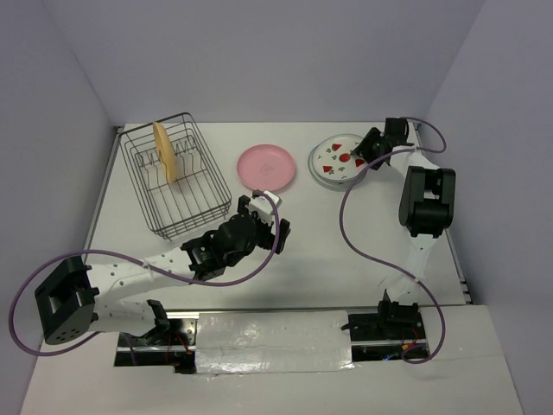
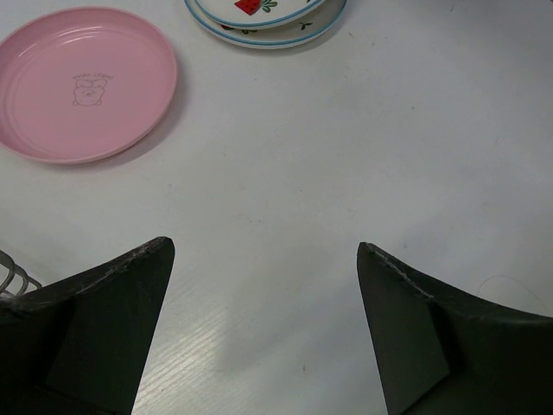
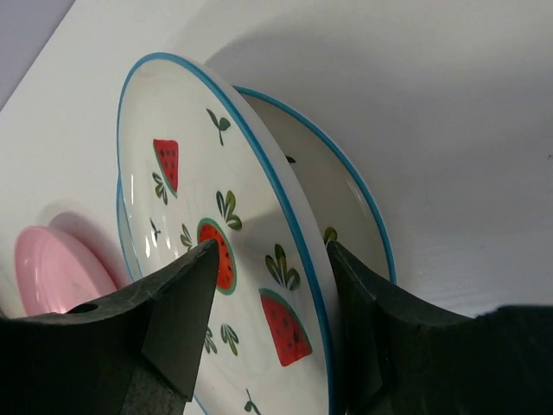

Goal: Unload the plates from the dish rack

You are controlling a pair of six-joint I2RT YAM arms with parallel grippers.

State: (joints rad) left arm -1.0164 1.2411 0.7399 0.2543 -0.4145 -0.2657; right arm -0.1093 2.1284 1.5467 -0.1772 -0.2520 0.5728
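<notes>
**Right gripper [image 3: 272, 259] astride a watermelon plate; one plate to unload**

Right up against the wrist camera, the right gripper's fingers [image 3: 177, 328] stand apart on either side of the rim of a white plate [image 3: 199, 199] with red watermelon marks and a blue edge. The gap looks wider than the rim, so this reads as a loose straddle, not a pinch. That plate is tilted and seems to lean on a second white plate [image 3: 346, 199] lying under it at the far right of the table [image 1: 302, 251]. The left gripper [image 2: 266, 245] hovers over bare table near the middle, fingers spread wide, holding nothing.

A pink plate [image 1: 266, 166] lies flat at the far middle, just left of the white ones and apart from them. Only the yellow-orange plate [image 1: 163, 151] is in the dish rack [image 1: 194, 203] at the far left, standing on edge between the prongs toward the far end.

These plates are stiff and glossy, so probably slippery under the pads; weight and brittleness cannot be judged. I would pinch the yellow-orange one across its upper rim and lift it straight up, clear of the wires.
</notes>
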